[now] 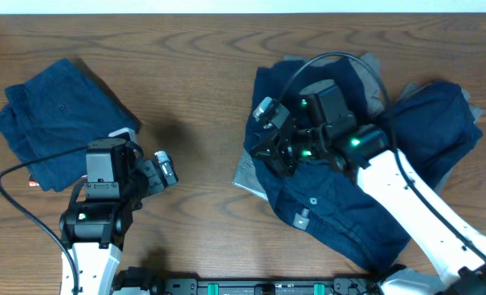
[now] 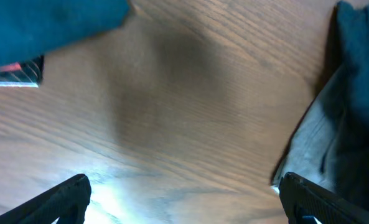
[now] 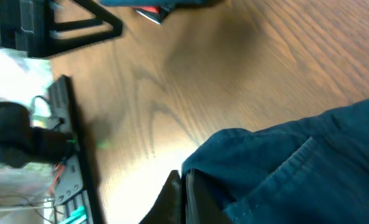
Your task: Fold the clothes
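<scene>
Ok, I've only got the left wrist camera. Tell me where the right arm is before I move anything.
Observer: The right hand is above the left edge of the blue pile, at the far side of the table from yours.
Operator: Report its grip.
Observer: Its own camera shows the fingers closed together at a blue hem. I cannot tell whether cloth is between them.
Operator: Now place my hand for me.
Observer: The left hand is over bare wood, just right of the folded blue garment, which lies flat and squared.
</scene>
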`<state>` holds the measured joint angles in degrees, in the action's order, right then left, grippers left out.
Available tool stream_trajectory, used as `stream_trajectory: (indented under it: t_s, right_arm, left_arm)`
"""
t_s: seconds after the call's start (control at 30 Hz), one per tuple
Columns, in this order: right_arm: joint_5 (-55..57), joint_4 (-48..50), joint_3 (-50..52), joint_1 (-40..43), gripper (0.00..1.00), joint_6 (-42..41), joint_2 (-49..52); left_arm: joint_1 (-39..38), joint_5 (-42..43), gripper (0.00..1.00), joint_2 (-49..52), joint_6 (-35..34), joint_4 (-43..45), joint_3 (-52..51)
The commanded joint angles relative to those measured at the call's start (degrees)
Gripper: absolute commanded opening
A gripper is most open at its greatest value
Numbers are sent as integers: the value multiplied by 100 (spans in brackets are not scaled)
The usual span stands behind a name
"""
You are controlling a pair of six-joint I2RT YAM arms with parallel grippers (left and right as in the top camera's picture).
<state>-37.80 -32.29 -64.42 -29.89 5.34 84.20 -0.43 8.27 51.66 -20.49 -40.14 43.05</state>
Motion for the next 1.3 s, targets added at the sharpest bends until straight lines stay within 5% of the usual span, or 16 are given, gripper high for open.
stream_trajectory:
  t_s: [0.0,0.07,0.13,0.43,0.63,1.03,1.1,1.2,1.27]
  right_arm:
    - [859,59,-17,-17,34,-345,-4]
    - [1552,33,-20,46,59,-682,-48]
    - [2087,-59,-20,162,69,-949,-133]
    - [3191,-837,-20,1182,72,-1821,-765]
    - [3700,-1644,-20,1718,72,-2013,-822]
    - [4124,-2612,-20,2286,72,-2354,-824]
    - [4203,-2660,-20,2286,72,-2358,-824]
    - [4634,-2852,-17,2286,72,-2562,-822]
    - [5086,-3062,-15,2286,72,-2894,-822]
  left_arm:
    - [13,35,98,0,-903,-136,122]
    - [13,35,98,0,-1108,-249,122]
    - [13,42,98,0,-1344,-291,122]
    - [-103,960,98,345,-1434,-208,-7]
    - [-848,1266,98,1261,-1360,59,-55]
    - [-2800,1480,98,3644,-1137,2190,-55]
    - [-2953,1550,75,3877,-1130,2472,-55]
    - [-3025,1919,11,3915,-975,2809,-11]
    - [-2964,2249,6,3777,-975,2800,144]
